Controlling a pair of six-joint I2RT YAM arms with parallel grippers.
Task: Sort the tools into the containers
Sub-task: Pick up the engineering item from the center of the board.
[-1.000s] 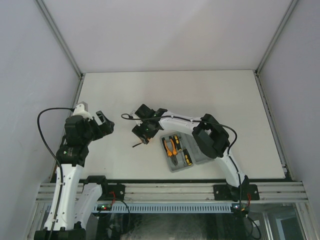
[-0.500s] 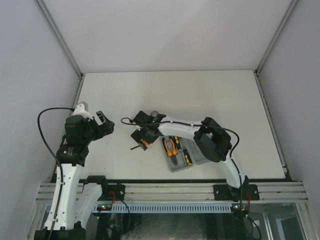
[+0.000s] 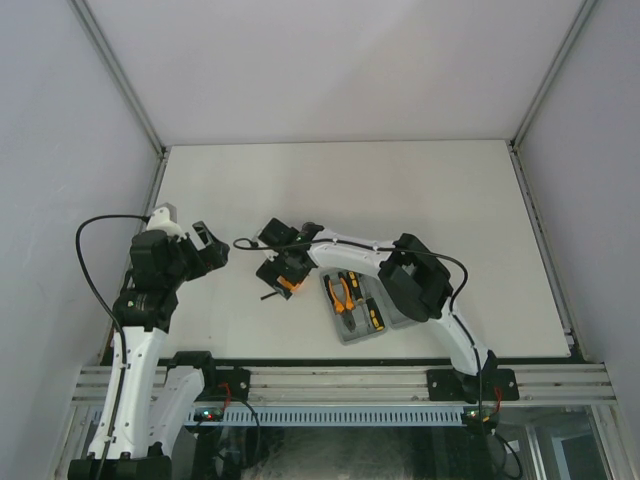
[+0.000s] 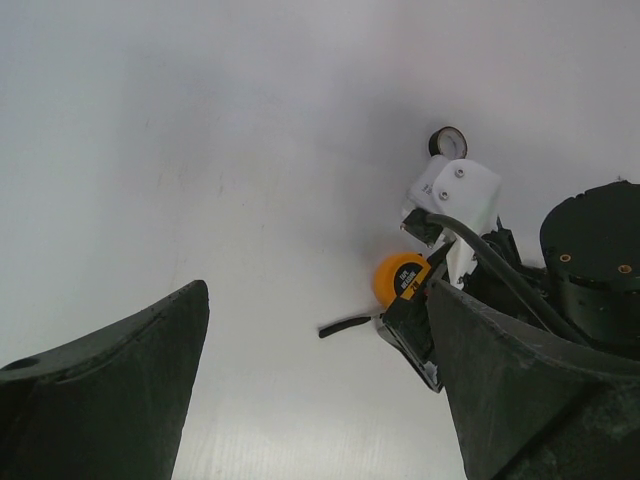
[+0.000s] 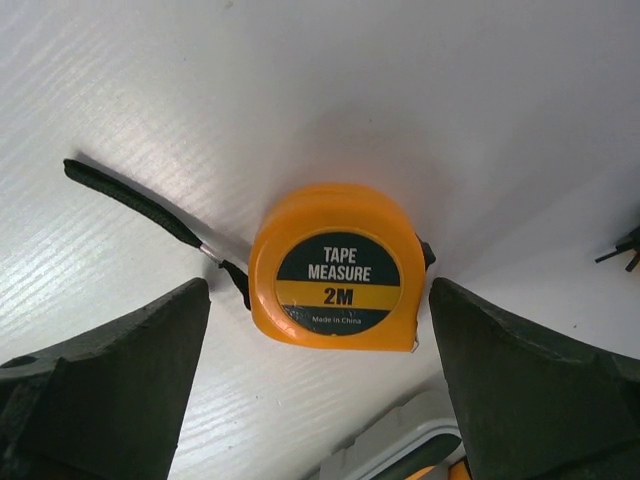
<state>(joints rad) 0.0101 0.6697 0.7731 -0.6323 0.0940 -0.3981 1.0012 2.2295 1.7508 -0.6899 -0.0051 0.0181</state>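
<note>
The round orange tape measure (image 5: 335, 265) lies flat on the white table, its black wrist strap (image 5: 130, 205) trailing to the left. My right gripper (image 5: 318, 330) hangs over it, open, one finger on each side with a gap to the casing. From above the tape measure (image 3: 290, 283) peeks out under the right gripper (image 3: 283, 268). The grey tool case (image 3: 345, 338) lies open just right of it, with orange-handled pliers (image 3: 343, 293) and a black-and-yellow screwdriver (image 3: 373, 315) in its recesses. My left gripper (image 3: 208, 245) is open and holds nothing, off to the left.
A black ring (image 4: 447, 142) is part of my right wrist. Thin black prongs (image 5: 625, 250) show at the right edge of the right wrist view. A corner of the case (image 5: 400, 440) lies close under the right fingers. White walls enclose the table.
My right gripper has moved slightly over the tape measure, and its jaws have spread wider. The tape measure and the left arm have not moved.
</note>
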